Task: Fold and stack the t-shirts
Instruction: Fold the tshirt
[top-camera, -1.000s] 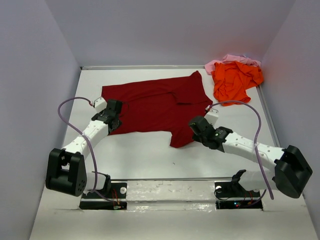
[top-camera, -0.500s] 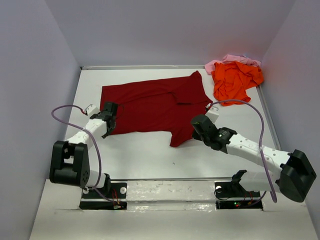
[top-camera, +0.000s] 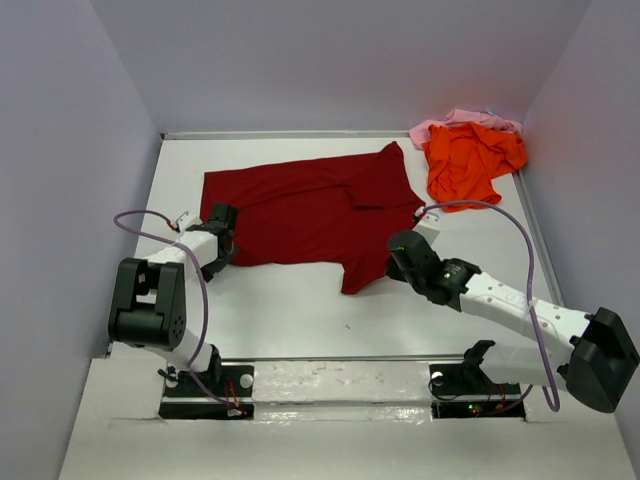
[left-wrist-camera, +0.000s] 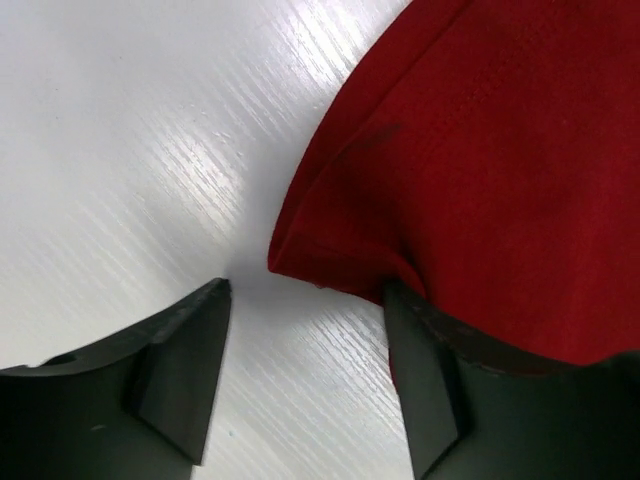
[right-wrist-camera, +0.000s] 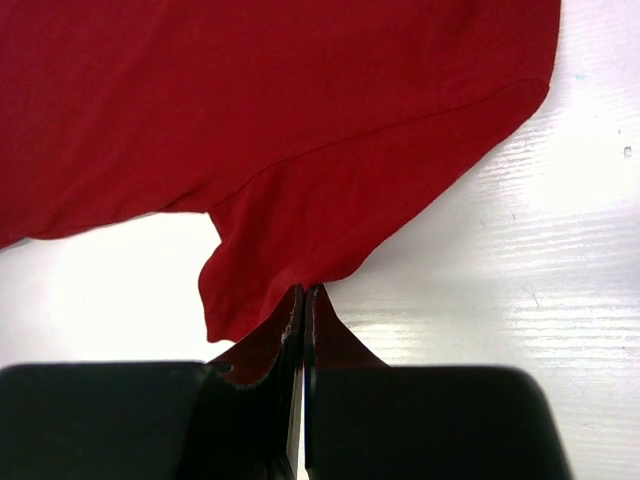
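Maroon t-shirt: I see the maroon t-shirt (top-camera: 310, 215) spread mostly flat across the middle of the white table (top-camera: 280, 310). One sleeve points toward the far wall and another flap hangs toward the arms on the right side.

Orange t-shirt: the orange t-shirt (top-camera: 465, 160) lies crumpled in the far right corner, close beside the maroon one.

Pink t-shirt: the pink t-shirt (top-camera: 450, 120) is bunched behind the orange one and touching it, mostly hidden under it.

Left gripper: my left gripper (top-camera: 222, 225) sits low at the near left corner of the maroon t-shirt. In the left wrist view its fingers (left-wrist-camera: 180, 370) stand apart, released. The corner of the cloth (left-wrist-camera: 480, 150) lies on the table between them, close against the right-hand finger, with bare table showing by the other.

Right gripper: my right gripper (top-camera: 398, 250) is at the near right edge of the maroon t-shirt, beside the hanging flap. In the right wrist view the fingers (right-wrist-camera: 303, 292) are clenched together, pinching the hem of the cloth (right-wrist-camera: 280, 110) where a small tab of fabric juts out.

Arms: both reach forward from the near edge, the left folded tight, the right stretched low across the table.
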